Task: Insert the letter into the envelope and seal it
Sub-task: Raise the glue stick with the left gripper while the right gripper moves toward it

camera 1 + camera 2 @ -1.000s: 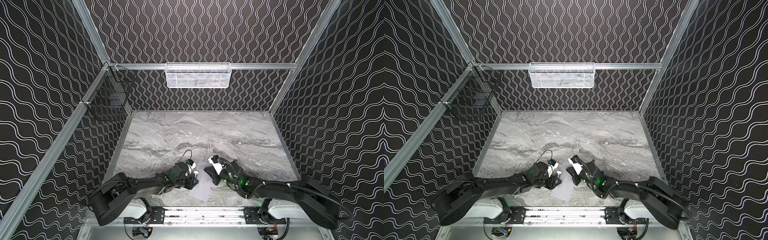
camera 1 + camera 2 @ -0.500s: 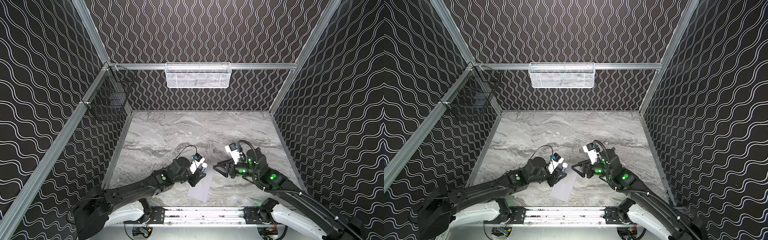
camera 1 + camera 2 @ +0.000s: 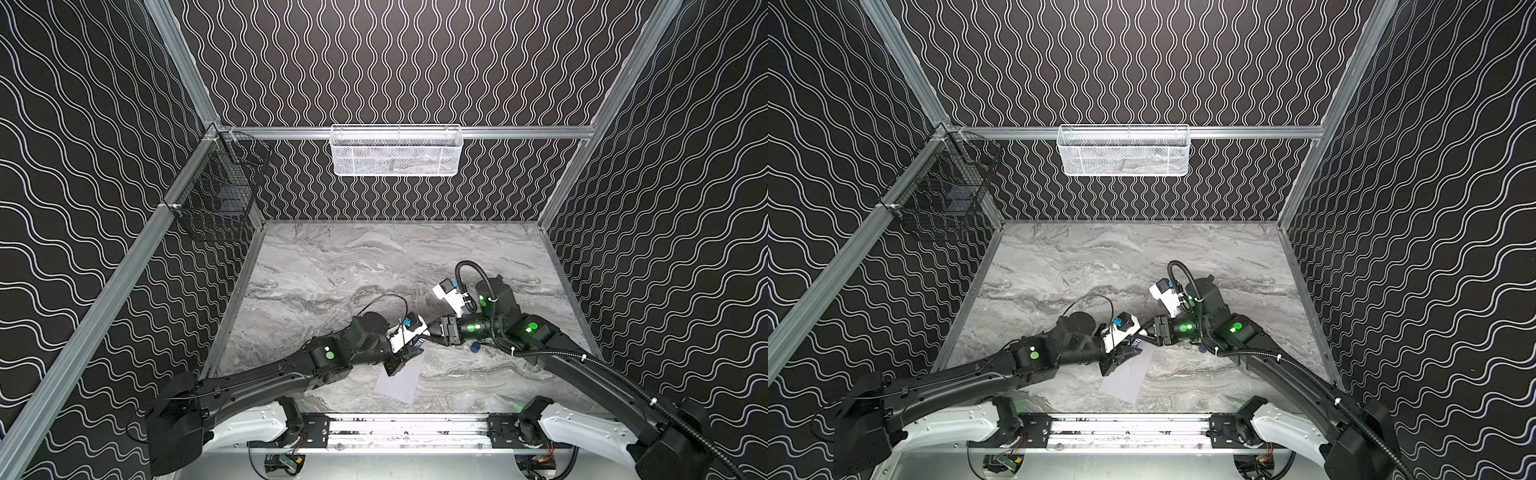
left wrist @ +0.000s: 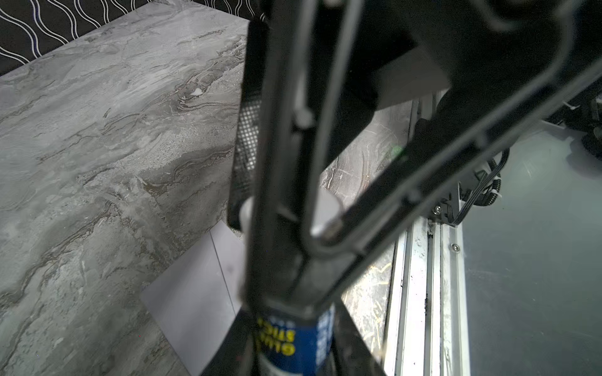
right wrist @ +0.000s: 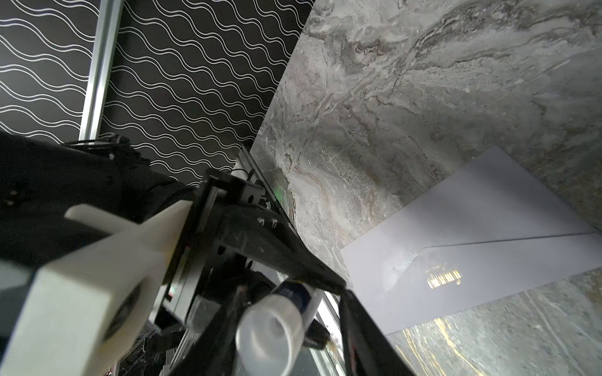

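Lower ctr, both top views: envelope [image 3: 400, 379] flat on table [image 3: 332, 270], letter not visible. L gripper [image 3: 409, 354] clamps glue stick [image 4: 293, 338]; R gripper [image 3: 430, 332] straddles its free end, grip unclear. Envelope prob. thin, light, floppy, slides easily; pinch at edge.

glue stick [image 4: 293, 337] label blurred, envelope [image 3: 400, 382] corner behind the left hand [image 3: 410, 353]

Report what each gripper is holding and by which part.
Left gripper grips the glue stick by its blue-labelled body. Right gripper straddles its white open end; whether it clamps there cannot be told.
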`<state>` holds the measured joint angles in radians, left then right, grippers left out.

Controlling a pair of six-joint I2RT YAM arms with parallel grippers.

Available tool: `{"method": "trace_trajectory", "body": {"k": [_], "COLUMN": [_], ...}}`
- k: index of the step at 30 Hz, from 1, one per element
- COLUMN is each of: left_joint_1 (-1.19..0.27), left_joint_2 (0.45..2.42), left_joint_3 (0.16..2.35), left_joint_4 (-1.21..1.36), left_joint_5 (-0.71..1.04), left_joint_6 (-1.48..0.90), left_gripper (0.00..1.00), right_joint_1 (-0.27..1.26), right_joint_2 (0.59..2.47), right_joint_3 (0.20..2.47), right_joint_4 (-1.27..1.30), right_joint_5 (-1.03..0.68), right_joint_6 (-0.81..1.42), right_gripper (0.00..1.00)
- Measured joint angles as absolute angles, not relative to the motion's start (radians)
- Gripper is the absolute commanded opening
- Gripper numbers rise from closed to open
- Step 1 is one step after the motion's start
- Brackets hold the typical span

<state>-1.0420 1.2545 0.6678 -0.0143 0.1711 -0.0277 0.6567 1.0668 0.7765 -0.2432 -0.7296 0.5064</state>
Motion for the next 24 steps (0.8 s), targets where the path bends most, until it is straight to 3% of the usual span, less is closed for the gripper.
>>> {"method": "trace_trajectory", "body": {"k": [3, 7, 16, 18, 22, 24], "left_joint_1": [-1.042, -1.042, -1.044, -1.044, -1.044, -1.044], "left_joint_2": [1.255, 1.26, 1.255, 1.256, 1.258, 1.251], "left_joint_3": [0.673, 0.681, 0.681, 0.683, 0.712, 0.735], "left_joint_4": [-0.039, -0.054, -0.07, -0.073, -0.097, -0.099], "left_joint_5": [0.169, 0.17, 0.165, 0.162, 0.156, 0.125], "left_joint_6": [-0.023, -0.02, -0.021, -0.022, -0.025, -0.049], "left_gripper": [0.0, 0.0, 0.0, 0.14, 0.66, 0.79], "right_joint_1": [0.681, 0.726, 0.745, 0.745, 0.744, 0.739], "right_joint_2": [1.087, 1.109, 1.13, 1.127, 1.109, 1.092], "right_joint_3": [0.784, 0.801, 0.82, 0.82, 0.82, 0.828], "right_joint_4": [-0.245, -0.255, -0.293, -0.296, -0.292, -0.291], "right_joint_5": [-0.729, -0.711, -0.648, -0.642, -0.641, -0.636], "right_joint_6": [0.506, 0.503, 0.484, 0.487, 0.501, 0.505], "right_gripper": [0.5, 0.46, 0.13, 0.09, 0.03, 0.0]}}
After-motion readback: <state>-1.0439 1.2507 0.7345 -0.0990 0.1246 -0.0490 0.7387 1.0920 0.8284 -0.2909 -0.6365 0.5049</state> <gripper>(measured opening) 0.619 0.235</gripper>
